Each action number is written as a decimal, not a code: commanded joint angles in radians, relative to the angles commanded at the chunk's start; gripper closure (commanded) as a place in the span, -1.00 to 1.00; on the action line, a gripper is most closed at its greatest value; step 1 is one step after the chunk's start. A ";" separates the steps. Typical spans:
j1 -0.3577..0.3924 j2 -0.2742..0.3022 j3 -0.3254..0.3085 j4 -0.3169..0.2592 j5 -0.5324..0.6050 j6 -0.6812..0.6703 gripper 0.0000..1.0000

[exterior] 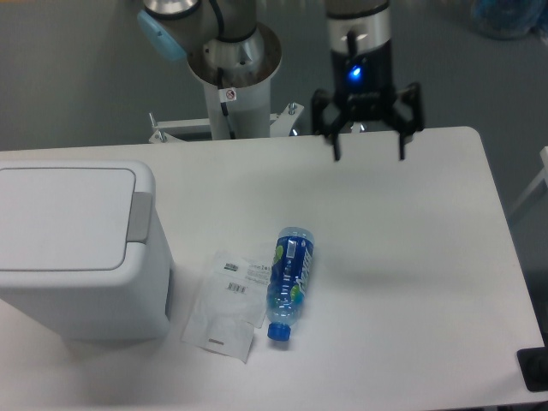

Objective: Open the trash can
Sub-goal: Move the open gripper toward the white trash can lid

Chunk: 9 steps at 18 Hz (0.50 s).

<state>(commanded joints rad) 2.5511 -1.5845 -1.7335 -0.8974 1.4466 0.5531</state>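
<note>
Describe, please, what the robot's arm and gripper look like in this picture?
The gripper is black with two thin fingers on angular linkages. Above it a black wrist section carries a glowing blue light, topped by a silver-grey ring. The arm has silver-grey tubes and a light blue joint cap, and stands on a grey pedestal bearing a small sticker.

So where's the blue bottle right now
The blue bottle lies on its side near the middle of the table, cap toward the camera, against the plastic packet and right of the trash can.
</note>
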 joint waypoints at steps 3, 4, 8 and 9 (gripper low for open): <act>-0.055 -0.026 0.037 0.014 -0.003 -0.250 -1.00; -0.067 -0.031 0.049 0.029 -0.005 -0.307 -1.00; -0.100 -0.041 0.080 0.051 -0.083 -0.496 -1.00; -0.109 -0.042 0.080 0.051 -0.101 -0.507 -1.00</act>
<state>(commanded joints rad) 2.4422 -1.6260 -1.6536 -0.8468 1.3455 0.0461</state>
